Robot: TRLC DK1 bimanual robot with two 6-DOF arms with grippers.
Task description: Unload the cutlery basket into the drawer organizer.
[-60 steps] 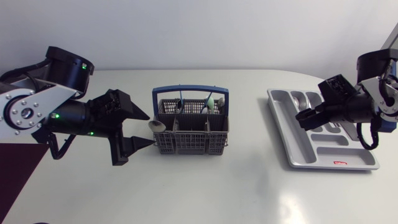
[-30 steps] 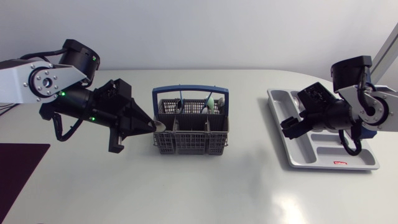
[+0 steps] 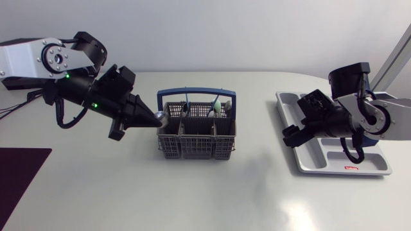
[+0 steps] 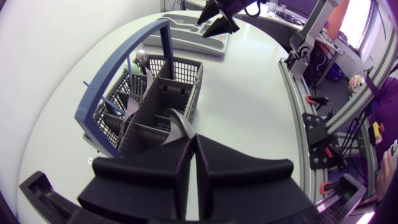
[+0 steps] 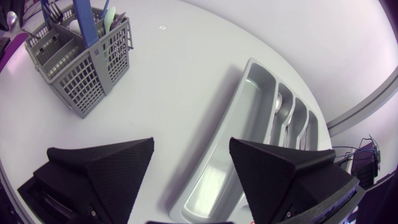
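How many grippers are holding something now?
1. The left gripper is shut on a spoon at the cutlery basket's end; the right gripper is open and empty at the drawer organizer's edge.

I note: cutlery basket (image 3: 196, 136) grey, grid-meshed, handle (image 3: 196, 94) blue; one utensil (image 3: 218, 105) inside pale green; spoon (image 4: 179, 126) silver; drawer organizer (image 3: 334, 158) silver-grey; table (image 3: 192, 192) white; left gripper (image 3: 156, 119) and right gripper (image 5: 191, 146) matte black.

Saw matt grey plastic lattice cutlery basket (image 3: 196, 146) with smoother blue plastic handle (image 3: 196, 94). Logged silver-grey plastic drawer organizer (image 3: 334, 161) as smooth, semi-gloss. Found polished metal spoon (image 4: 180, 126) mirror-bright in matt black left gripper (image 4: 191, 140). Read white table (image 3: 257, 192) as smooth, faintly glossy.
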